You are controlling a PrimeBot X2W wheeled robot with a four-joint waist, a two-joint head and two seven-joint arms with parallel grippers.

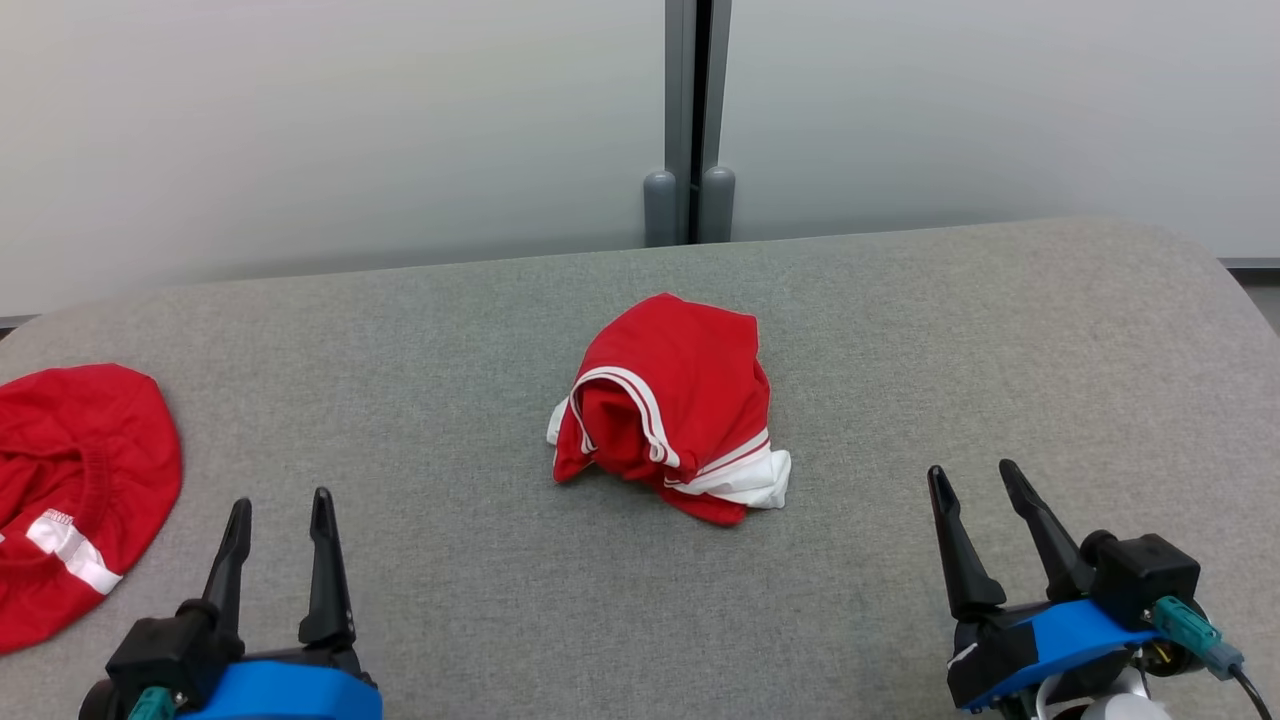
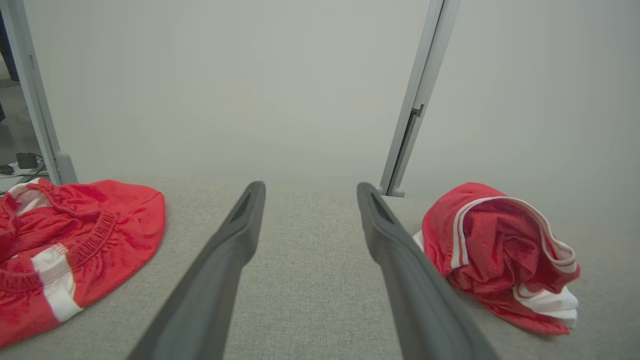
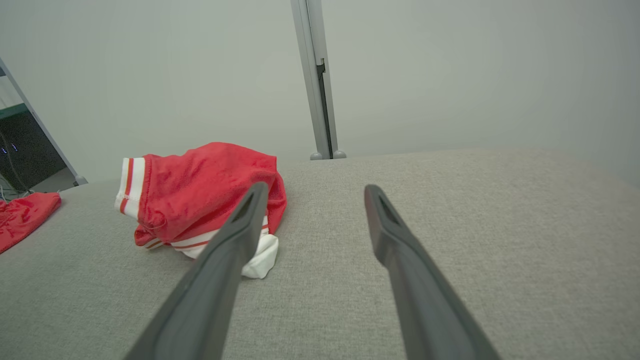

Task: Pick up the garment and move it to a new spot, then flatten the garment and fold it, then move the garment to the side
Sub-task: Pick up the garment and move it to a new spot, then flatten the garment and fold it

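A crumpled red garment (image 1: pixel 672 408) with white stripes and a white hem lies bunched in the middle of the grey table (image 1: pixel 900 350). It appears at the right in the left wrist view (image 2: pixel 495 250) and at the left in the right wrist view (image 3: pixel 200 195). My left gripper (image 1: pixel 280 510) stands open near the front left, well short of the garment, with nothing between its fingers (image 2: pixel 240 235). At the front right my right gripper (image 1: pixel 975 478) is open too, apart from the garment and holding nothing.
Another red garment (image 1: pixel 75 490) with a white patch lies at the table's left edge, close to my left gripper. A grey post (image 1: pixel 690 120) between pale wall panels stands behind the table's far edge.
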